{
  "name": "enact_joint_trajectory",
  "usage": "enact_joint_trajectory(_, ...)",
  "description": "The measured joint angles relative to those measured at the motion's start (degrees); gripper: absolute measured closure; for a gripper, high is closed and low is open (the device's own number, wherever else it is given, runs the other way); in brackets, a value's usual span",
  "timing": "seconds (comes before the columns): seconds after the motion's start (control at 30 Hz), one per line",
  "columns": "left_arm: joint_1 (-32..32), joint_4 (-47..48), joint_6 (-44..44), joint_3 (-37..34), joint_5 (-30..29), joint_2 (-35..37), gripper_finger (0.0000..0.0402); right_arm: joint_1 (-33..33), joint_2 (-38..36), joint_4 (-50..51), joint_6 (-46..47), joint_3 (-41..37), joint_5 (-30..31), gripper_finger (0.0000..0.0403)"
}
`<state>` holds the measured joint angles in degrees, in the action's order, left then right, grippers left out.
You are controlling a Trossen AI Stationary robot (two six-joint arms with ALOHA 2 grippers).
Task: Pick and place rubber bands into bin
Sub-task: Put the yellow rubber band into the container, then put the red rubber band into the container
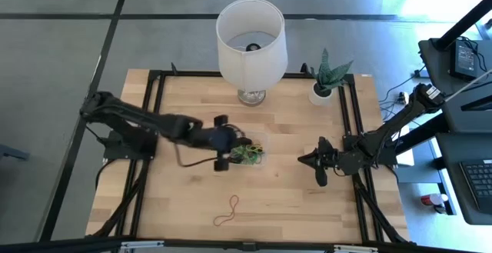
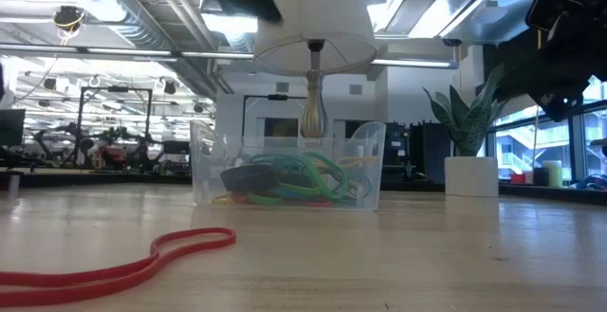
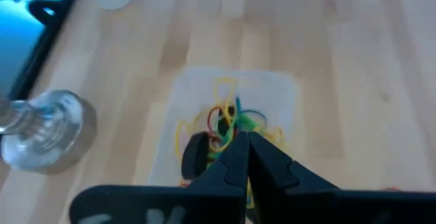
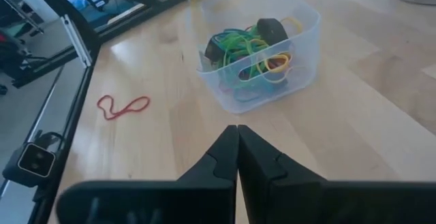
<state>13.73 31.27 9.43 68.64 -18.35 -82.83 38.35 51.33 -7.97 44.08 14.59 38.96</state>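
Note:
The clear bin (image 1: 256, 161) stands mid-table and holds several rubber bands (image 4: 248, 50) in green, yellow and red, and some solid black pieces. It also shows in the low view (image 2: 285, 170). My left gripper (image 1: 242, 147) is shut and hovers high above the bin's left side. In its wrist view (image 3: 244, 139) the fingertips are over the bands and I see nothing between them. One red rubber band (image 1: 228, 211) lies loose on the table near the front edge, also in the low view (image 2: 114, 269) and the right wrist view (image 4: 122, 106). My right gripper (image 1: 305, 159) is shut and empty, right of the bin.
A lamp with a white shade (image 1: 250, 41) stands behind the bin on a metal base (image 3: 44, 132). A white pot with a plant (image 1: 327, 84) stands at the far right. A black frame (image 1: 154, 130) runs along the table's sides.

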Motion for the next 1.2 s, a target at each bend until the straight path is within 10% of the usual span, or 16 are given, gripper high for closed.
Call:
enact_joint_trajectory(0.63, -9.35, -2.32, -0.6, -0.02, 16.79, -18.79, 0.032, 0.0, 0.02, 0.06, 0.56, 0.0, -0.02, 0.0391)
enact_joint_trajectory(0.87, -9.33, -1.9, 0.35, -0.02, 15.21, -13.18, 0.0282, 0.0, 0.02, 0.13, 0.47, 0.0, -0.11, 0.0391)
enact_joint_trajectory(1.2, -11.19, 0.85, -11.07, -3.62, 10.83, 0.78, 0.0329, 0.0, 0.04, -0.4, 1.56, 0.0, -0.15, 0.0391)
